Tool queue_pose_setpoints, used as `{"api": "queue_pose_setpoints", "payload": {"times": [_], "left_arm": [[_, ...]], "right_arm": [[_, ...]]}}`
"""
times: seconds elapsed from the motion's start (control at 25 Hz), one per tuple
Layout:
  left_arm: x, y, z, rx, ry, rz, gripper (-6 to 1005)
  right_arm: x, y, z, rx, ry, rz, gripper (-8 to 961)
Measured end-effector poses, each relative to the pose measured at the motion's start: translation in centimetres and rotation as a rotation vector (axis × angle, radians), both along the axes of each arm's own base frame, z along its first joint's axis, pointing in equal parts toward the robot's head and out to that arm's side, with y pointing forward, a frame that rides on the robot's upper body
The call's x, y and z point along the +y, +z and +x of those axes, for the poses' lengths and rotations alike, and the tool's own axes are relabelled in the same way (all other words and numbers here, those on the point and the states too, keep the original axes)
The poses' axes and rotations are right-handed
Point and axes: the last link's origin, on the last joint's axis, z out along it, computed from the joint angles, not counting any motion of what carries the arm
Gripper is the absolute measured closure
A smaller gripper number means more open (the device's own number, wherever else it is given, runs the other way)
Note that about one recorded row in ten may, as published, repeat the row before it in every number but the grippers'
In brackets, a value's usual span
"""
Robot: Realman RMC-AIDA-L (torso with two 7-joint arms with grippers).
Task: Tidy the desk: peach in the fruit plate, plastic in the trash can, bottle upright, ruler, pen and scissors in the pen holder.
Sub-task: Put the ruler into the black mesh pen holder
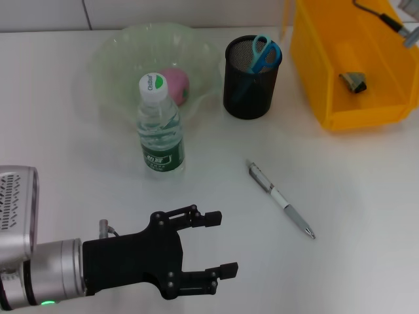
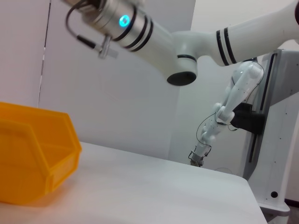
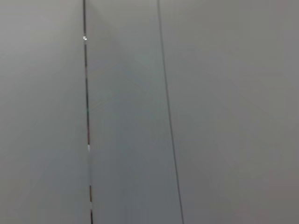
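The white desk (image 1: 353, 196) carries an orange bin (image 1: 347, 65) at the far right and a green fruit plate (image 1: 118, 59) holding the peach (image 1: 178, 84). The bottle (image 1: 159, 124) stands upright before it. Scissors (image 1: 262, 55) sit in the pen holder (image 1: 251, 78). The left hand (image 1: 219, 243) hovers wide and empty near the pen (image 1: 281, 199).

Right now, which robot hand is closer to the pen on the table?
Left. The left gripper hovers open near the table's front edge, a short way from the pen. The right gripper isn't visible in any view.
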Motion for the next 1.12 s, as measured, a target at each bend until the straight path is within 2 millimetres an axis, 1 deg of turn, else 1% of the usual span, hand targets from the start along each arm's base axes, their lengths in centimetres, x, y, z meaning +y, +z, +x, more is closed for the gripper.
{"api": "queue_pose_setpoints", "payload": {"times": [0.08,0.12,0.16,0.28,0.32,0.4,0.52,0.56,0.72,1.12], "left_arm": [[0.0,0.0,0.0,0.001,-0.003,-0.001,199],[0.1,-0.2,0.1,0.004,-0.005,-0.001,199],[0.1,-0.2,0.1,0.004,-0.005,-0.001,199],[0.2,-0.4,0.3,0.009,-0.007,0.0,199],[0.2,-0.6,0.3,0.017,-0.01,-0.003,199],[0.2,-0.7,0.3,0.024,-0.014,-0.007,199],[0.1,-0.9,0.3,0.036,-0.022,-0.015,199],[0.1,-0.9,0.2,0.04,-0.023,-0.016,199],[0.2,-1.1,0.2,0.049,-0.024,-0.018,199],[0.3,-1.2,0.1,0.062,-0.023,-0.015,199]], "right_arm": [[0.8,-1.2,0.2,0.001,-0.059,-0.02,582],[1.4,-2.1,0.2,-0.016,-0.105,-0.023,582],[1.4,-2.1,0.2,-0.016,-0.105,-0.023,582],[1.9,-3.1,-0.3,-0.054,-0.114,-0.003,582],[2.3,-3.7,-0.7,-0.079,-0.112,0.01,582],[2.5,-4.0,-0.9,-0.089,-0.116,0.013,582],[3.2,-5.2,-1.7,-0.131,-0.125,0.023,582],[3.2,-5.2,-1.7,-0.131,-0.125,0.023,582],[3.4,-6.3,-2.0,-0.16,-0.132,0.041,582],[3.3,-7.0,-1.6,-0.167,-0.156,0.041,582]]}}
